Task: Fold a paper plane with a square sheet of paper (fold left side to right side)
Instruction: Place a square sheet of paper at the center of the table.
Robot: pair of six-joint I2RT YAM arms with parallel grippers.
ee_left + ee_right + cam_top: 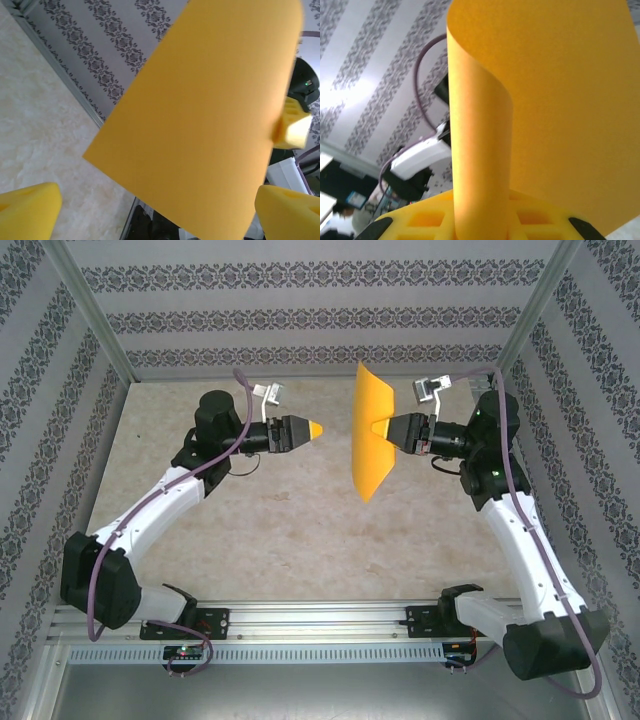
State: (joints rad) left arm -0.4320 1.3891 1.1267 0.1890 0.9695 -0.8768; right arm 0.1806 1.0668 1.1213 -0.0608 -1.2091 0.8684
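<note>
The square sheet of paper, plain orange-yellow, hangs upright in the air above the table, nearly edge-on in the top view. My right gripper is shut on its right face. In the right wrist view the sheet rises from between the yellow jaws of that gripper and bows over into a loose curl without a sharp crease. My left gripper is open, a short way left of the sheet and apart from it. In the left wrist view its fingers stand wide with the sheet ahead. There is no paper plane.
The beige marbled table lies below both arms. Patterned walls with metal posts close in the back and sides. An aluminium rail with the arm bases runs along the near edge.
</note>
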